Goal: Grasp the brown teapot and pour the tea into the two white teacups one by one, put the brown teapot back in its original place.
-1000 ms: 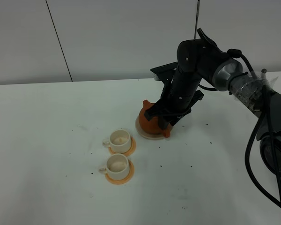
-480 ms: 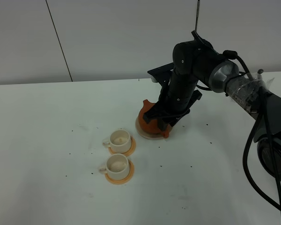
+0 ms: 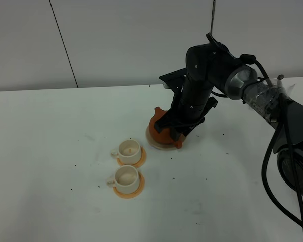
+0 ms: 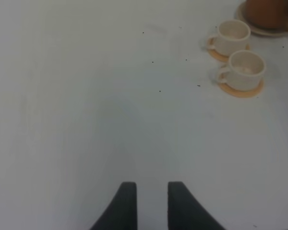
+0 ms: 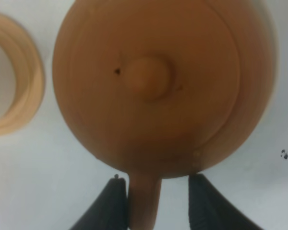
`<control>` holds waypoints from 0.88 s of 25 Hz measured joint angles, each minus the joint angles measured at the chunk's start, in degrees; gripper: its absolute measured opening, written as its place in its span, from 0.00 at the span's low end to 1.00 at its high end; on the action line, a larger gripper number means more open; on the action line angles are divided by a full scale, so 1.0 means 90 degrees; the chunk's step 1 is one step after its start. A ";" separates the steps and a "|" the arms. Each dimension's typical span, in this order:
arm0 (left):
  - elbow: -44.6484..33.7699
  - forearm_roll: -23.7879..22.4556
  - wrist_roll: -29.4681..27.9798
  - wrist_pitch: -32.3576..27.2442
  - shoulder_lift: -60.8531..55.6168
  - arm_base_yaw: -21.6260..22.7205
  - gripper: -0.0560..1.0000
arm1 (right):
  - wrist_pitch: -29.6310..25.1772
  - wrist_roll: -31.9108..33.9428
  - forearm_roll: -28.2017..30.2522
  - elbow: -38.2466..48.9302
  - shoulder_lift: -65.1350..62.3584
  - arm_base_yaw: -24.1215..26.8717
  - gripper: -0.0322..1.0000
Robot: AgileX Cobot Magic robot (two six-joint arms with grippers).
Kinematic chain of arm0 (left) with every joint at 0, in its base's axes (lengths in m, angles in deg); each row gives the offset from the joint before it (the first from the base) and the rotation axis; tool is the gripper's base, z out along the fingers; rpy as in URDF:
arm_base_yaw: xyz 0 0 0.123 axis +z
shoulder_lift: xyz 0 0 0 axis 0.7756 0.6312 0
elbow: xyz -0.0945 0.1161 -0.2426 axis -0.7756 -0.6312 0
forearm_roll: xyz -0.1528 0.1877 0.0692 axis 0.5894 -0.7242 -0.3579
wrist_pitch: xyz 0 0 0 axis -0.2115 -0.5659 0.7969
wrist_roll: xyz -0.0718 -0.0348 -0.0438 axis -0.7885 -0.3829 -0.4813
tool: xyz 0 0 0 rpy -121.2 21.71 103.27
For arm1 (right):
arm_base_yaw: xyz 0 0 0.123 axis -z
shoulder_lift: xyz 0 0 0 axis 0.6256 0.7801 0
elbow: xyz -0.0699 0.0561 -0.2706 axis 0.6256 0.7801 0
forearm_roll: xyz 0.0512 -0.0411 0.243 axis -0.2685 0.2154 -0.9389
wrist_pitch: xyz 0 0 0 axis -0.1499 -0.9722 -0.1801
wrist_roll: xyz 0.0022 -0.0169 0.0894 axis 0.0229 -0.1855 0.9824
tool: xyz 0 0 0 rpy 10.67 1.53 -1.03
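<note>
The brown teapot sits upright on its cream trivet, the original place, at mid-table. My right gripper hangs low over its right side and covers much of it. From the right wrist, the lidded teapot fills the view. Its handle lies between the open fingers of the right gripper, against one finger and apart from the other. The two white teacups stand on orange coasters to the front left. My left gripper hovers over bare table, fingers slightly apart, far from the teacups.
The orange coasters lie under the cups, one behind the other. Small dark specks dot the white table. The right arm's base and cables stand at the table's right edge. A coaster rim shows beside the teapot.
Over the first half second the right arm shifted slightly left at the teapot. Since then nothing has moved. The teapot and cups stayed put.
</note>
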 joint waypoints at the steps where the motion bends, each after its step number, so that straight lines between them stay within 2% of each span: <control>1: 0.0000 0.0000 0.0000 0.0000 0.0000 0.0000 0.27 | 0.0000 0.0014 0.0022 0.0000 0.0000 -0.0016 0.32; 22: 0.0000 0.0000 0.0000 0.0000 0.0000 0.0000 0.27 | -0.0018 0.0071 0.0024 0.0000 0.0049 -0.0043 0.30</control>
